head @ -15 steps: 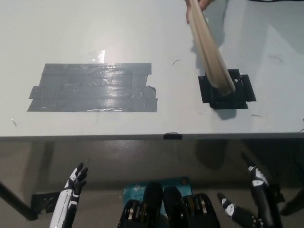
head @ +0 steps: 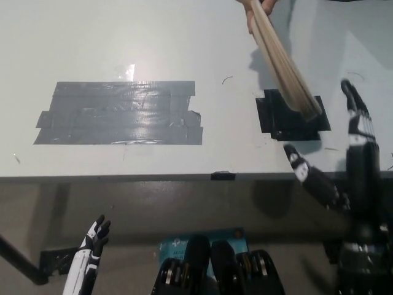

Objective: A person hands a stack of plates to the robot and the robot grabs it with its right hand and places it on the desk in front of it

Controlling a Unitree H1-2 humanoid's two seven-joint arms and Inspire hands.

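A stack of tan plates (head: 284, 59) hangs edge-on above the desk, tilted down toward the right, held at its top end by a person's hand (head: 255, 11) at the picture's upper edge. My black right hand (head: 344, 166) is raised at the right, open, with fingers spread just below and right of the stack's lower end, not touching it. My white left hand (head: 89, 255) rests low at the bottom left, below the desk edge, fingers apart and holding nothing.
The white desk (head: 123, 37) carries a wide patch of grey tape (head: 120, 114) at left and a black tape square (head: 291, 117) under the stack's lower end. A small black mark (head: 222, 176) sits on the desk's front edge.
My right hand has risen from below the desk edge up to the stack's lower end. The stack has shifted slightly right. The left hand has stayed put.
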